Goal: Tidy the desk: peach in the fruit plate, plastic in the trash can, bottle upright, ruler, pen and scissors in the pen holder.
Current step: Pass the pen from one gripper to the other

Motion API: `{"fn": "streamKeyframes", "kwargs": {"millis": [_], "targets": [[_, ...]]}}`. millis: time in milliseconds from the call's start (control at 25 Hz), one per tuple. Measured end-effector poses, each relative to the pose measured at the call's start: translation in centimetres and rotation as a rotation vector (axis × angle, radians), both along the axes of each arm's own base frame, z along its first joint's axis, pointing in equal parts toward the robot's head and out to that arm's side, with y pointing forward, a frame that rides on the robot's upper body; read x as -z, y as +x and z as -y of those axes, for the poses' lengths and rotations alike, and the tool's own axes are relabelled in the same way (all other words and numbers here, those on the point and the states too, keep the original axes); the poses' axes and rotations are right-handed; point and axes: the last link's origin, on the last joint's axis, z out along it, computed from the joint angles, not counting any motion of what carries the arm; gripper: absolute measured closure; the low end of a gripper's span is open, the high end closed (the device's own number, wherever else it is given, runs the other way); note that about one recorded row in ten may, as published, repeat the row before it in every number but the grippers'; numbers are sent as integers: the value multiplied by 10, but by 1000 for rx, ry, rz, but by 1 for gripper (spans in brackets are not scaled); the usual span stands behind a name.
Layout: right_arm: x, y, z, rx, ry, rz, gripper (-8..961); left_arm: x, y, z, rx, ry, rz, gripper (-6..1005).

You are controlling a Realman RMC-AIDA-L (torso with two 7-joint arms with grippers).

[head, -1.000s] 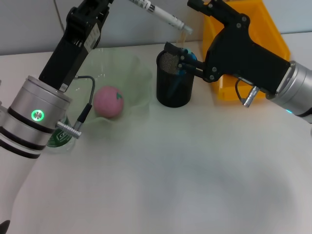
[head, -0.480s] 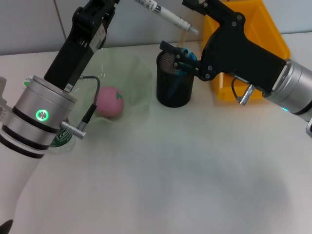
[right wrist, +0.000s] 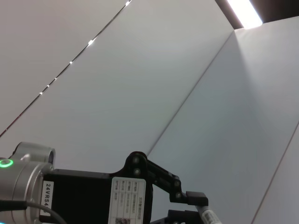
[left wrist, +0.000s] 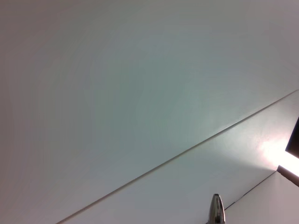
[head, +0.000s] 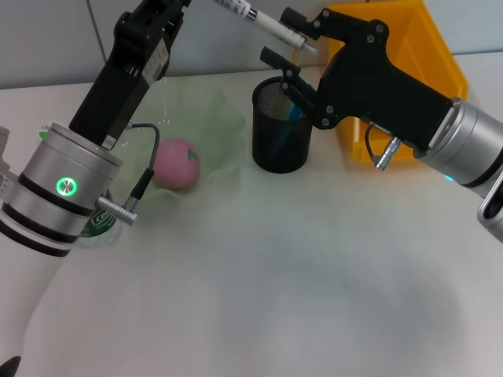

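Observed from the head view, clock directions referring to that view. The yellow bin point(head: 440, 63) stands at 2 o'clock, partly behind the right arm. The translucent green fruit plate point(head: 216, 126) lies at 10 o'clock, with the pink peach point(head: 174, 163) resting in it. The black mesh pen holder point(head: 279, 133) stands at 12 o'clock, just beside the plate, with something blue inside. The right gripper point(head: 284, 49) is raised well above the holder, fingers spread with the white pen's end between them. The left gripper point(right wrist: 198, 205) is raised at 11 o'clock, clamped on the white pen point(head: 266, 23), which slants above the holder, clear of it. A green-labelled bottle point(head: 98, 224) shows at 9 o'clock, mostly hidden behind the left arm.
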Motion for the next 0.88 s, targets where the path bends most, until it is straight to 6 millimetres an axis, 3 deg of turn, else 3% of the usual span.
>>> {"fn": "streamKeyframes", "kwargs": {"millis": [240, 760, 880], "targets": [[-1, -1, -1, -1, 7, -6, 605, 0, 0, -1, -2, 1, 2, 855], [-1, -1, -1, 0, 8, -6, 628, 2, 0, 1, -1, -9, -3, 854], [-1, -1, -1, 1, 7, -7, 743, 2, 0, 1, -2, -9, -3, 854]]}}
